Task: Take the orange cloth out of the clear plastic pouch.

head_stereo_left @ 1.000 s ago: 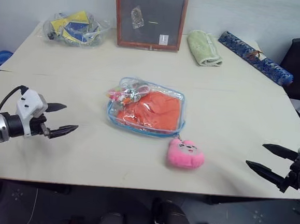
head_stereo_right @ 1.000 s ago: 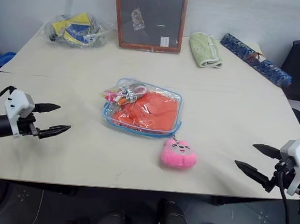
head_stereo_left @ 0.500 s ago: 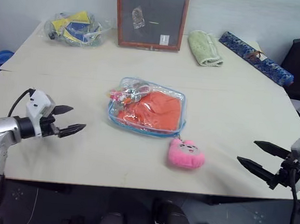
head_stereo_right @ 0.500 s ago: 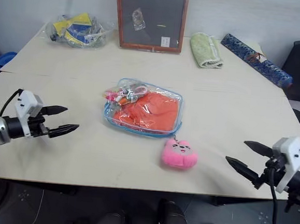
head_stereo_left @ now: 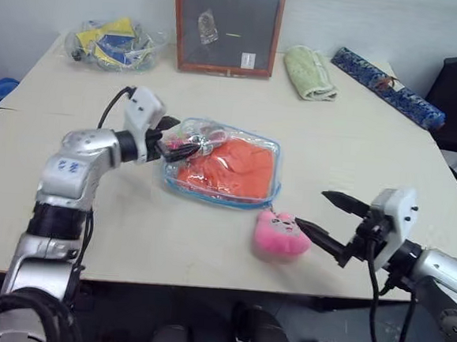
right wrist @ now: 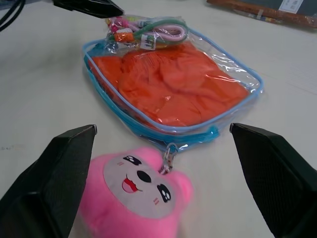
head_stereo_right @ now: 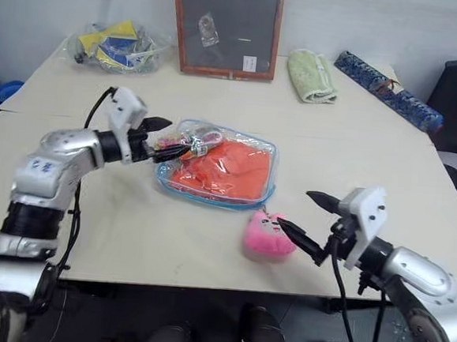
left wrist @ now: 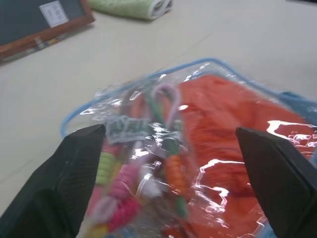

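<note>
Though crinkly, clear plastic pouch (head_stereo_left: 223, 164) shows folded orange cloth (head_stereo_left: 232, 169).

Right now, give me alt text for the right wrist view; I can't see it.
The right gripper, open, points at the pink plush charm, clipped to the clear plastic pouch just beyond. The orange cloth lies inside it, and the left gripper's black fingers sit at its far end.

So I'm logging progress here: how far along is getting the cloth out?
Nothing is done: the orange cloth lies inside the clear plastic pouch. Left hand open at the pouch's end, right hand open beside the pink charm. Gripping, opening and pulling remain.
</note>
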Robot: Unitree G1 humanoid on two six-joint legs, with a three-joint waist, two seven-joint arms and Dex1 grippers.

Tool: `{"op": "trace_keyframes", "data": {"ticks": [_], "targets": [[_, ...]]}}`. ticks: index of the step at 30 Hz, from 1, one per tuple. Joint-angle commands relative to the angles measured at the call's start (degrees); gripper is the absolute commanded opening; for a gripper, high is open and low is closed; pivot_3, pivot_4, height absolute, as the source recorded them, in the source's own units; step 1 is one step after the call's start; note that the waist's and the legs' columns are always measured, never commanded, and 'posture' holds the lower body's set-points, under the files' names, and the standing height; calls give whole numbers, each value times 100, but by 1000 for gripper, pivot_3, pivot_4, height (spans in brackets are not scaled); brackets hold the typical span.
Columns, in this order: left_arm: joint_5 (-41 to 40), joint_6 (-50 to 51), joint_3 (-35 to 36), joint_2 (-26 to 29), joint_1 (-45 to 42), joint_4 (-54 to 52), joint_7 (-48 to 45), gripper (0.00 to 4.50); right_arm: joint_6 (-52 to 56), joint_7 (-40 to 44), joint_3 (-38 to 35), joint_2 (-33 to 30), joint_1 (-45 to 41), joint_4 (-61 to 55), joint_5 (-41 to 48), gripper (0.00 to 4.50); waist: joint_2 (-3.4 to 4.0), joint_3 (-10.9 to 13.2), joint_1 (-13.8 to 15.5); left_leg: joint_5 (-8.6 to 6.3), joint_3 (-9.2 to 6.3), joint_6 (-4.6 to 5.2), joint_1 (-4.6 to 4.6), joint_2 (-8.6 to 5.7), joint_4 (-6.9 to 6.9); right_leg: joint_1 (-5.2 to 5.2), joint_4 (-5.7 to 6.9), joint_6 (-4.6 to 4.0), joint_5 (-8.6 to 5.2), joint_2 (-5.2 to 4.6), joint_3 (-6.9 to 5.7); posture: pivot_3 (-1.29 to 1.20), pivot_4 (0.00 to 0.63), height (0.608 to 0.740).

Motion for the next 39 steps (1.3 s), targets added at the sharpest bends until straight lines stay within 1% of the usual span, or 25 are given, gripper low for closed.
{"op": "trace_keyframes", "data": {"ticks": [1, 4, 7, 8, 11, 13, 14, 17, 20, 24, 26, 29, 32, 35, 38, 39], "targets": [[620, -476, -354, -244, -489, 800, 276, 4469, -16, -245, 135, 92, -210, -167, -39, 4500, 0, 0, 15, 0, -1, 0, -1, 1, 0, 0, 0, 0, 0, 0, -1, 0, 150, 740], [892, -631, -560, -467, -750, 1415, 268, 4469, -19, -358, 308, 150, -351, -174, -47, 4500, 0, 0, 17, 0, -1, 0, -4, -2, 4, 0, -3, 0, 0, 30, 0, 0, 150, 740], [1154, -607, -638, -620, -916, 1918, 450, 4469, -42, -413, 469, 172, -436, -207, -73, 4500, 0, 0, 9, 0, -1, 0, -5, 2, 3, 0, -5, -1, 0, 30, 2, 0, 150, 740], [1176, -647, -595, -669, -956, 2056, 512, 4287, -49, -435, 507, 176, -456, -202, -83, 4500, 0, 0, 9, 0, -1, 0, -5, 2, 3, 0, -6, -1, 0, 30, 3, 0, 150, 740], [1051, -670, -444, -775, -1017, 2165, 425, 3571, -67, -468, 566, 180, -490, -182, -113, 4500, 0, 0, 10, 0, -1, -1, -4, 7, 4, 0, -4, -1, 0, 25, 7, 0, 150, 740], [1046, -731, -414, -788, -996, 2089, 357, 2897, -76, -467, 584, 176, -505, -173, -124, 4500, 0, 0, 12, 0, -1, -1, -4, 9, 4, 0, -3, -1, 0, 23, 7, 0, 150, 740], [1070, -763, -408, -787, -984, 2070, 365, 2648, -77, -467, 588, 175, -512, -170, -126, 4500, 0, 0, 13, 0, -2, -1, -3, 10, 4, -1, -3, -1, 0, 22, 6, 0, 150, 740], [1131, -858, -365, -736, -933, 2002, 423, 1700, -83, -451, 613, 172, -539, -126, -149, 4500, 0, 0, 15, 0, -4, 0, -4, 11, 4, -1, -3, -1, 0, 19, 5, 0, 150, 740], [1050, -551, -123, -584, -852, 1709, 565, 883, -108, -371, 737, 139, -574, -89, -229, 4500, 0, 0, 10, 0, -5, 0, -4, 12, 4, -1, -3, -1, 0, 18, 5, 0, 150, 740], [830, -12, 690, -133, -503, 1244, 1022, 883, -114, -222, 860, 117, -706, -58, -244, 4500, 0, 0, -89, 0, -3, -2, -3, 22, 2, -6, 0, -3, -1, 21, 8, 0, 150, 740], [922, 71, 977, 260, -152, 1114, 1208, 883, -92, -105, 912, 88, -785, -32, -203, 4500, 0, 0, -154, 1, -4, -9, 0, 26, -1, -6, 4, -7, -3, 21, 7, 0, 150, 740], [1075, -52, 1395, 887, 437, 1317, 1548, 883, -22, 201, 1004, -49, -882, -66, -95, 4500, 0, 0, -183, -2, -5, -16, 10, 31, -6, -8, 11, -15, -7, 22, 6, 0, 150, 740], [1108, -102, 1761, 1215, 946, 1387, 1860, 883, 38, 394, 1017, -123, -925, -126, 81, 4500, -1, 0, -127, -2, -23, -17, 15, 33, 2, -16, 7, -17, -8, 18, -7, 0, 150, 740], [1047, 37, 2028, 1327, 1470, 1091, 2018, 883, 49, 498, 1034, -166, -962, -87, 103, 4500, -5, 0, -31, -2, -38, -10, 6, 20, 4, -18, 4, -17, -8, -7, -26, 0, 150, 740], [1095, -67, 2165, 1445, 1917, 1061, 2114, 883, 38, 596, 1111, -174, -1079, 55, 60, 4500, -11, -4, 29, -4, -40, 5, 3, 7, 5, -18, 4, -13, -6, -27, -35, 0, 150, 740], [1107, -94, 2201, 1468, 1988, 1079, 2154, 1095, 38, 620, 1135, -167, -1120, 102, 46, 4500, -12, -4, 29, -4, -41, 8, 2, 4, 6, -18, 4, -12, -6, -33, -38, 0, 150, 740]]}}
